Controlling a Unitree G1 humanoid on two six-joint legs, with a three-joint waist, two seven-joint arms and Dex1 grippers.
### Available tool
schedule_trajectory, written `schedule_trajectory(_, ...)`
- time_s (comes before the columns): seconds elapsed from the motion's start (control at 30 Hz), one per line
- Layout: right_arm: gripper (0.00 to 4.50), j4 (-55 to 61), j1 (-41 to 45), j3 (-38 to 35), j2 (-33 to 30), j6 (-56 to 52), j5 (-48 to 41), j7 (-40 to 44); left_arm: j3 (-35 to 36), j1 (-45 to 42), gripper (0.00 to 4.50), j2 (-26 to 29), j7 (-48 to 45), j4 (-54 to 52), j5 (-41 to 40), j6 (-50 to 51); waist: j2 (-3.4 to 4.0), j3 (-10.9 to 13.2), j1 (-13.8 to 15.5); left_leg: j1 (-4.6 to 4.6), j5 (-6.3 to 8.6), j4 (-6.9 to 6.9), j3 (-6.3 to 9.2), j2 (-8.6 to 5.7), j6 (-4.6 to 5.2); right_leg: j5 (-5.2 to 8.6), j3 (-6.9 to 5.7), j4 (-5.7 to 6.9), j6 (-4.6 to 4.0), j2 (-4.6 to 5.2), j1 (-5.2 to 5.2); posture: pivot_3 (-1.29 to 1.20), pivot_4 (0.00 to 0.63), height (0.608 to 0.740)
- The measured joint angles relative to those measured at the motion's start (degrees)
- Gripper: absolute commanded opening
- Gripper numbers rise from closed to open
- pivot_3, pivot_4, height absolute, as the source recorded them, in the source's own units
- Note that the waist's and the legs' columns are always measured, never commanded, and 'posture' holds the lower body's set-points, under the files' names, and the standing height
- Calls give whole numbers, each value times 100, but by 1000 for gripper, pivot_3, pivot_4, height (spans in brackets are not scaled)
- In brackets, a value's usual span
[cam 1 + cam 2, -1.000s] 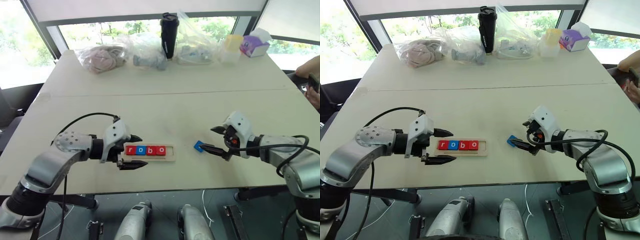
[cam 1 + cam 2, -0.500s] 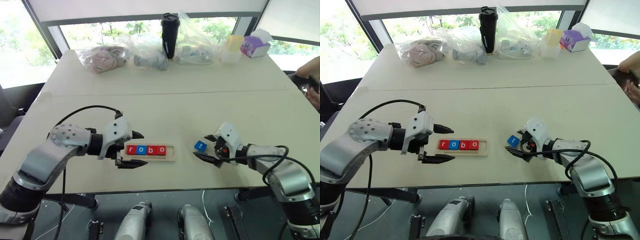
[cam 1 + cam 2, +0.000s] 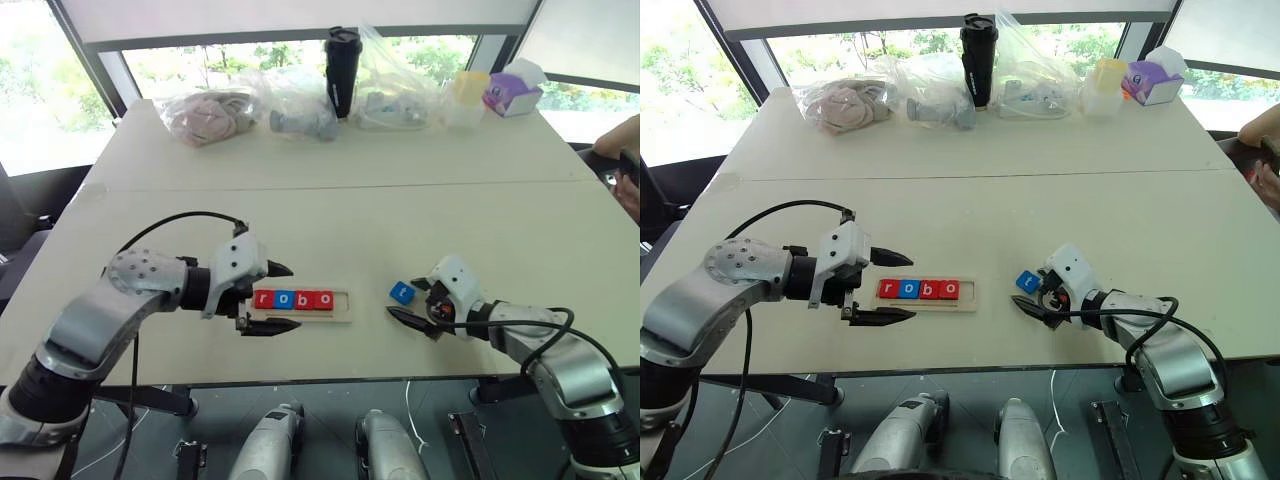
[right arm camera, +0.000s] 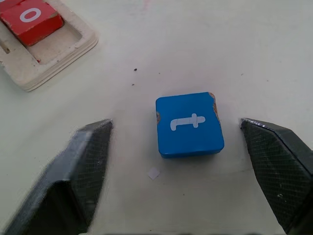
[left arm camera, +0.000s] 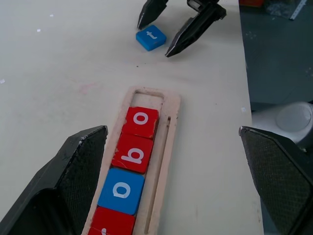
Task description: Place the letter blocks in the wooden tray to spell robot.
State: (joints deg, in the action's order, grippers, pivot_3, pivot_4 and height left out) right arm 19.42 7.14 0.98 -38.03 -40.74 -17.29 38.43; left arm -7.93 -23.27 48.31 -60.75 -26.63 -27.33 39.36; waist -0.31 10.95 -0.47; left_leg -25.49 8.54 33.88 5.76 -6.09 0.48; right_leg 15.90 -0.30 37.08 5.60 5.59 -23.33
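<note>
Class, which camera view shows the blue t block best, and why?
The right wrist view: the blue t block lies large between open fingers, letter and chipped corners clear. The left wrist view shows it small, far off; both eye views show a tiny square.

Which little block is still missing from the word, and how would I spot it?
Find the wooden tray near the table's front edge, holding four letter blocks. To its right, on the bare tabletop, lies a blue block between the right tool's open fingers. It alone sits outside the tray and shows a white "t".
</note>
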Motion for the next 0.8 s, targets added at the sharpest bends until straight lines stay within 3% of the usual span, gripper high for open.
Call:
schedule_trajectory(0.1, 1157, -9, 2, 0, 2, 20, 22, -39, -26, -5, 4500, -4, -1, 78, 55, -9, 0, 0, -1, 0, 0, 0, 0, 0, 1, 0, 0, 1, 0, -1, -1, 0, 150, 740)
schedule_trajectory(0.37, 1150, 52, 114, -3, -10, -96, -141, 88, -10, 91, 4500, 75, -30, 103, 74, -42, 1, 0, -13, 0, 0, 0, 0, 0, 1, 0, 0, 2, 0, -1, -2, 0, 150, 740)
schedule_trajectory(0.5, 1150, 547, 787, 64, -325, -320, -595, 691, 36, 243, 4500, 250, -97, 173, 104, -118, 3, 1, -22, 2, -1, -1, 0, 4, 1, 0, 0, 5, 0, -3, -3, 0, 150, 740)
schedule_trajectory(0.63, 1150, 603, 1636, 828, -548, -291, -646, 1473, 65, 337, 4500, 352, -145, 300, 196, -263, 2, 1, -15, 2, 0, 0, 1, 4, 0, 0, 0, 0, -1, -1, -2, 0, 150, 740)
schedule_trajectory(0.8, 1150, -172, 2217, 1705, -492, 168, -212, 2002, 80, 404, 4500, 345, -80, 285, 236, -269, 0, 1, -11, 1, 0, 3, 0, -4, 0, 0, 0, -11, 0, 5, -8, 0, 150, 740)
